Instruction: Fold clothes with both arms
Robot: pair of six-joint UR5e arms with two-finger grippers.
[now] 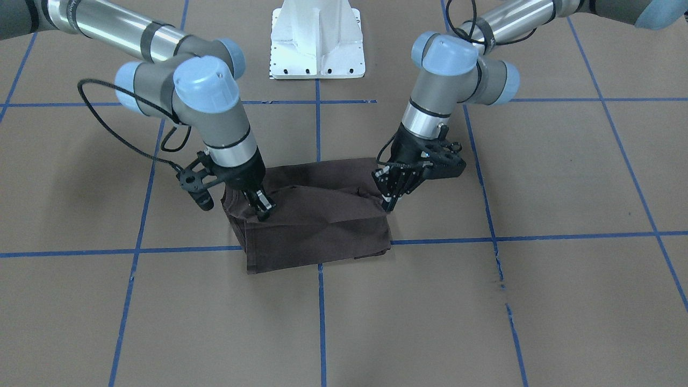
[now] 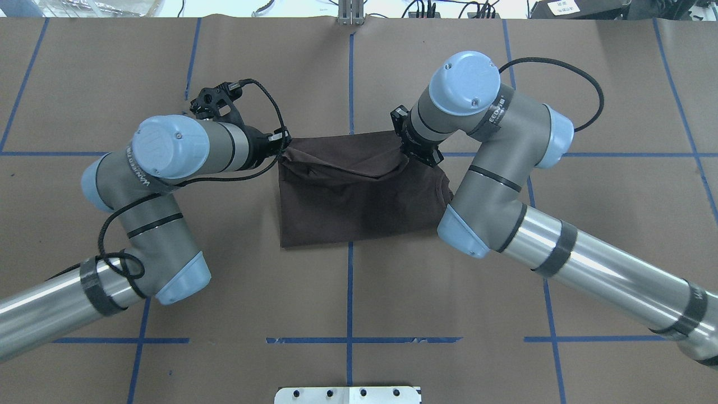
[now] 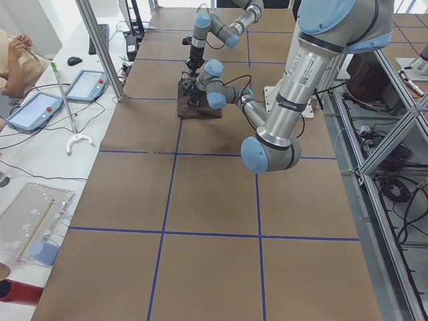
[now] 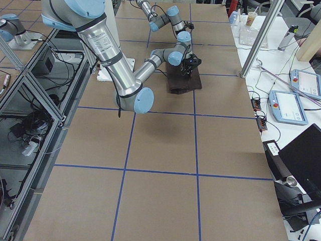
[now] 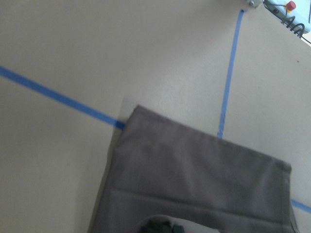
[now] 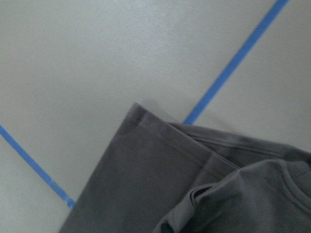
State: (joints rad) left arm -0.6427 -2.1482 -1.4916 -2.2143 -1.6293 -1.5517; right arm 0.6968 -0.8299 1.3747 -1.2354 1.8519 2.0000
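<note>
- Brown-papered worktop (image 1: 537,301), marked with blue tape lines, carries the work.
- T-shirt (image 1: 322,226) lies between both end effectors as a compact folded rectangle.
- Right end effector (image 1: 262,207) and left end effector (image 1: 389,203) each look clamped on a corner of the top layer.
- Probably late in the task: laying this layer flat and letting go seem all that is left.

T-shirt (image 1: 322,226): plain dark brown, we find.
Arms (image 1: 215,118): we see silver tubes, grey joints, light blue caps.
Table (image 1: 564,172): we note brown, gridded with blue lines (image 1: 537,236).
Pedestal (image 1: 317,43): white.
</note>
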